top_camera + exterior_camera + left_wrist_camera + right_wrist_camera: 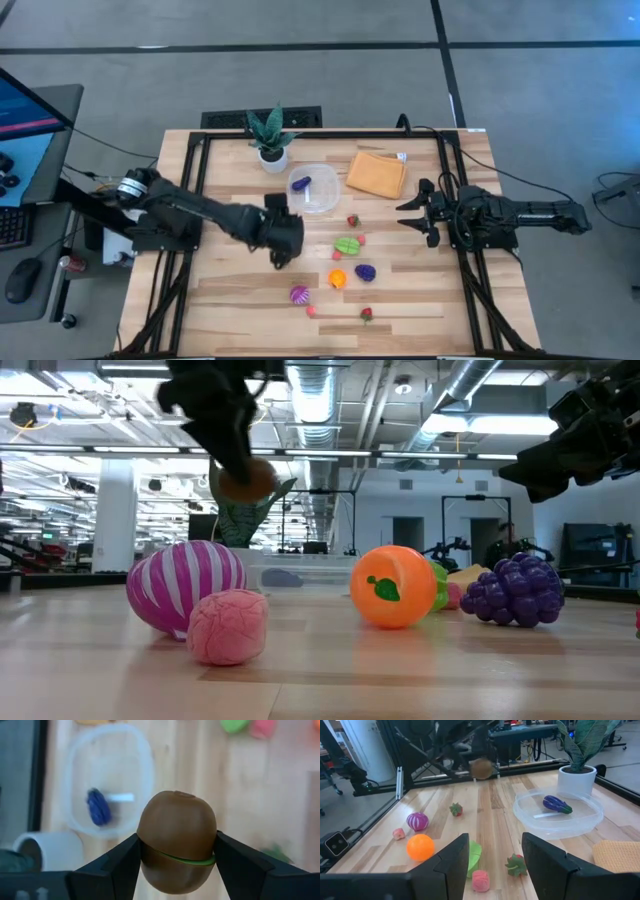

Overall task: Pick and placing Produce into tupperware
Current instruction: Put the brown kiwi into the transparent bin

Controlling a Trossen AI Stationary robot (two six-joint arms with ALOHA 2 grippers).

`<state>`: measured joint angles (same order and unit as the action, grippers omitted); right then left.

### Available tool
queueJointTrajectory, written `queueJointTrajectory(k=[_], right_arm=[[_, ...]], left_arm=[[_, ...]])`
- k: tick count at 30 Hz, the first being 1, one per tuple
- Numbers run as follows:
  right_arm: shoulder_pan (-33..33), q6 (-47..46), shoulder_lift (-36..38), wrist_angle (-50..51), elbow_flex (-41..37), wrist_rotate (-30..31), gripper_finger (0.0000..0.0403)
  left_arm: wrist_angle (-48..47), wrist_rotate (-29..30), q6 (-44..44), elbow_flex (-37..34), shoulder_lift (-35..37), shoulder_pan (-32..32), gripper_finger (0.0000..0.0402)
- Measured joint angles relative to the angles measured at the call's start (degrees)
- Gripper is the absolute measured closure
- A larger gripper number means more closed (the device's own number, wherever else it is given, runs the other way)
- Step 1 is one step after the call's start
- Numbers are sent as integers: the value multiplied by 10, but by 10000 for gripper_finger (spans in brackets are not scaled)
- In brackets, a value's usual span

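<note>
**Caller:** Between the fingers of the left gripper [176, 852] sits a brown kiwi [176, 840], pinched on both sides and lifted off the table!

**Analyst:** Just ahead of that claw lies the clear tupperware [314, 188], with a purple eggplant [557, 804] inside. Beside it stands the potted plant [270, 135].

**Caller:** And the right gripper [414, 212]?

**Analyst:** Half open, holding nothing, over the table's edge. Before it lie the orange [420, 847], the purple grapes [517, 590] and the orange cloth [376, 174].
</note>
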<state>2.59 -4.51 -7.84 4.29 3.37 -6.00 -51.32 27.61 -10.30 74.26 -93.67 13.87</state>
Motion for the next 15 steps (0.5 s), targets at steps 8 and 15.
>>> queueJointTrajectory(k=[8,15], right_arm=[[0,0,0,0,0,0,199],[0,1,0,0,0,0,198]], left_arm=[[117,-29,143,0,0,-110,182],[198,-104,209,-2,-2,-200,182]])
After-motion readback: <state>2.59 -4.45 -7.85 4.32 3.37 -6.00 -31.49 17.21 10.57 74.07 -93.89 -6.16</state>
